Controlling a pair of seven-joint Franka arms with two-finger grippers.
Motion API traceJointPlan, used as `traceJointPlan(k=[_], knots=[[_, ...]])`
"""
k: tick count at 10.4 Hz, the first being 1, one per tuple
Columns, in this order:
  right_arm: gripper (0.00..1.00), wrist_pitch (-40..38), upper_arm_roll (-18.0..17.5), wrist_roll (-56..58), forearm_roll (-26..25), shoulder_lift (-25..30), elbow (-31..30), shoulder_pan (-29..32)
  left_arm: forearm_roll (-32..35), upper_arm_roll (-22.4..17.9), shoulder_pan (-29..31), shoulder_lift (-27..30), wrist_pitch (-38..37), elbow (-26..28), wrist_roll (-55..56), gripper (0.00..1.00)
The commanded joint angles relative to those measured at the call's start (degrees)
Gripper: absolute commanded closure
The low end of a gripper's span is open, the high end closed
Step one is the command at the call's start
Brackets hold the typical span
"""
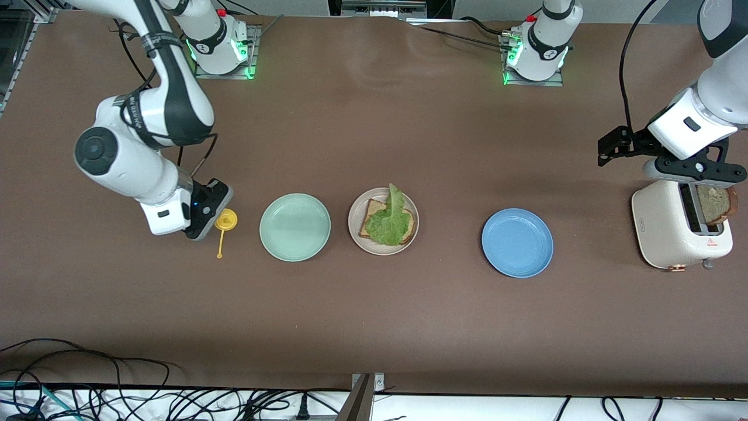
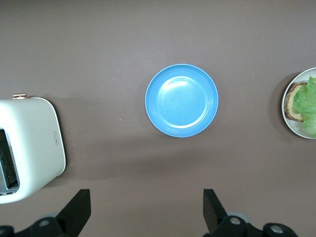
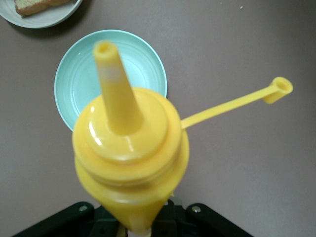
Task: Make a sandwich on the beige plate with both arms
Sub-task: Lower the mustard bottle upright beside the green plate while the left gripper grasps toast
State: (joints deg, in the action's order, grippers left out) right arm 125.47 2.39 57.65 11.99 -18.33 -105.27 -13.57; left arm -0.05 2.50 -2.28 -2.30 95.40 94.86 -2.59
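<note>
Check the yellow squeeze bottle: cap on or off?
Off. The yellow squeeze bottle, held in the right gripper, shows an open nozzle hole, and its tethered cap hangs out to the side.

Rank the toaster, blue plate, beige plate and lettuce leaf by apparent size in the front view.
Toaster; then blue plate and beige plate, which look about equal, so I won't rank them; lettuce leaf smallest.
</note>
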Motion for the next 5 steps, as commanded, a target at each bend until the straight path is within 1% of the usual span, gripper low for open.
traceJointPlan(k=[1, 3, 5], knots=[[0.97, 6.0, -1.0, 10.7, 7.3, 2.0, -6.3, 2.8, 0.8, 0.0, -0.2, -0.1, -1.1, -0.9, 0.4, 0.0], [0.97, 6.3, -0.7, 21.7, 16.4, 0.9, -8.1, 4.8, 0.8, 0.0, -0.2, -0.1, -1.1, -0.9, 0.4, 0.0], [0.97, 6.3, -0.2, 32.4, 25.1, -1.7, -8.1, 6.1, 0.8, 0.0, -0.2, -0.1, -1.1, -0.9, 0.4, 0.0]])
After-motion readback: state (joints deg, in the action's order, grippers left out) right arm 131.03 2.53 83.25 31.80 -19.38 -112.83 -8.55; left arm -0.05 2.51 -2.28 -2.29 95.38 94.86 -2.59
